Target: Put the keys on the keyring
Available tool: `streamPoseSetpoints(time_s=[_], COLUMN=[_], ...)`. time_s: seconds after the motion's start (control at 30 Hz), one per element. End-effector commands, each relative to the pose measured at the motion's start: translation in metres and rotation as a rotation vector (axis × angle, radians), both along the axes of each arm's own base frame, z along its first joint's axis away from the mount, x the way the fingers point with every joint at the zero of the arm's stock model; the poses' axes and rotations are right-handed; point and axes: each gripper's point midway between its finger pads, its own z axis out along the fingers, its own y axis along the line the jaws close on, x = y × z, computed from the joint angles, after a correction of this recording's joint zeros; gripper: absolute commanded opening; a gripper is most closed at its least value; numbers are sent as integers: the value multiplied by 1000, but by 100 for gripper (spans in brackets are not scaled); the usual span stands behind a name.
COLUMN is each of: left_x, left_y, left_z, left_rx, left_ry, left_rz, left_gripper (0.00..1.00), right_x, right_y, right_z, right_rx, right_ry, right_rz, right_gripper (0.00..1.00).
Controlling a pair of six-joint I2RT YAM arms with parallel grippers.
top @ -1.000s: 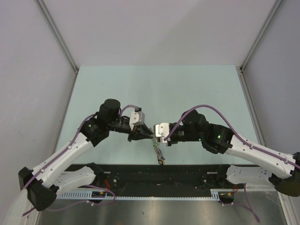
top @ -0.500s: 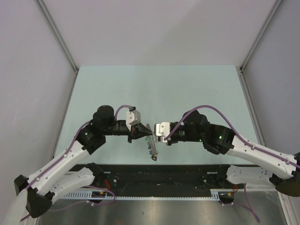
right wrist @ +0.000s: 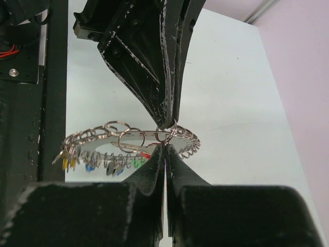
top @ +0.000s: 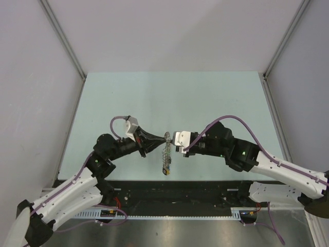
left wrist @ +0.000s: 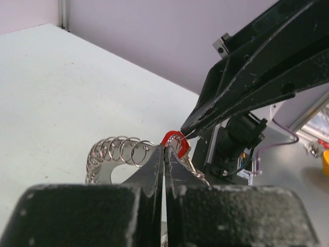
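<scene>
Setup here is a pale mint-green tabletop boxed in by plain light-grey walls on three sides, with slim metal posts running up the two far corners. The surface looks matte and smooth. Along the near edge there's a black rail where the arms sit, and purple cables loop over both arms.

The arms meet over the near-middle of the tabletop. The keyring is up in the air between them, off the surface and seen edge-on from above. Its coloured tags dangle underneath (yellow, blue, black, green).

The right tool is clamped fully closed, pinching the keyring's rim. The left tool is closed all the way too. The red-tagged key sits right at its fingertips and looks pinched there, pressed up against the keyring's edge just beside the right tool's tips. Can't tell whether the key's little loop is actually threaded onto the ring
</scene>
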Motion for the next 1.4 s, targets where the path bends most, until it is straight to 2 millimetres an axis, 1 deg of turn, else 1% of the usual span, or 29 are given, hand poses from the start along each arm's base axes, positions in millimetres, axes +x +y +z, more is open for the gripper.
streamPoseSetpoints(time_s=[0.0, 0.1, 0.2, 0.23, 0.27, 0.3, 0.33, 0.37, 0.4, 0.43, 0.47, 0.5, 0.53, 0.57, 0.6, 0.63, 0.67, 0.7, 0.73, 0.77, 0.8, 0.93, 1.03, 1.07, 1.1, 1.37], left_x=[20, 18, 15, 14, 12, 14, 14, 15, 16, 15, 13, 13, 9, 3, 4, 0, -4, -6, -7, -10, -12, -15, -13, -13, -14, -18], left_y=[23, 29, 30, 29, 30, 29, 31, 32, 35, 37, 37, 38, 39, 37, 34, 31, 31, 25, 23, 23, 21, 13, 9, 8, 6, -5], left_z=[56, 55, 47, 46, 46, 32, 39, 23, 22, 34, 21, 24, 30, 19, 13, 19, 9, 0, 5, -2, -3, -7, -8, -13, -14, -10], left_rx=[-277, -308, -290, -273, -257, -177, -151, -65, 0, 23, 100, 147, 178, 236, 299, 316, 365, 407, 417, 445, 459, 477, 491, 503, 504, 472], left_ry=[-31, -28, -19, -28, -40, -44, -68, -43, -101, -139, -125, -195, -219, -208, -253, -278, -259, -271, -285, -280, -317, -346, -344, -325, -320, -330], left_rz=[175, 194, 189, 182, 180, 191, 199, 205, 211, 215, 195, 186, 166, 111, 77, 36, -4, -68, -91, -121, -161, -242, -269, -286, -301, -342], left_gripper=[0, 0, 0, 7, 14, 22, 34, 39, 42, 46, 47, 48, 50, 51, 52, 55, 56, 57, 57, 57, 57, 52, 49, 48, 47, 42], right_x=[-1, -2, 1, 2, 1, 1, 1, 0, 0, 2, 0, 1, 1, 1, 1, 1, 1, 0, -1, -1, -1, -2, -4, -5, -5, -5], right_y=[-1, 9, 15, 17, 18, 17, 16, 15, 14, 13, 13, 12, 12, 12, 12, 12, 13, 13, 14, 14, 13, 13, 13, 13, 14, 16], right_z=[8, 7, 2, 0, 4, 6, 10, 10, 16, 18, 17, 20, 21, 20, 20, 22, 22, 24, 22, 24, 25, 25, 27, 26, 26, 24], right_rx=[66, 107, 107, 103, 113, 113, 121, 113, 116, 114, 101, 100, 97, 90, 89, 90, 89, 91, 87, 89, 88, 84, 87, 85, 84, 81], right_ry=[12, 17, 15, 13, 4, -9, -19, -20, -33, -41, -36, -47, -50, -49, -50, -58, -57, -61, -60, -61, -63, -66, -67, -64, -63, -58], right_rz=[-16, 0, 3, 4, 16, 19, 22, 29, 34, 31, 41, 46, 52, 60, 64, 69, 73, 77, 82, 88, 89, 96, 105, 107, 108, 114], right_gripper=[0, 0, 0, 0, 0, 0, 0, 0, 0, 0, 0, 0, 0, 0, 0, 0, 0, 0, 0, 0, 0, 0, 0, 0, 0, 0])
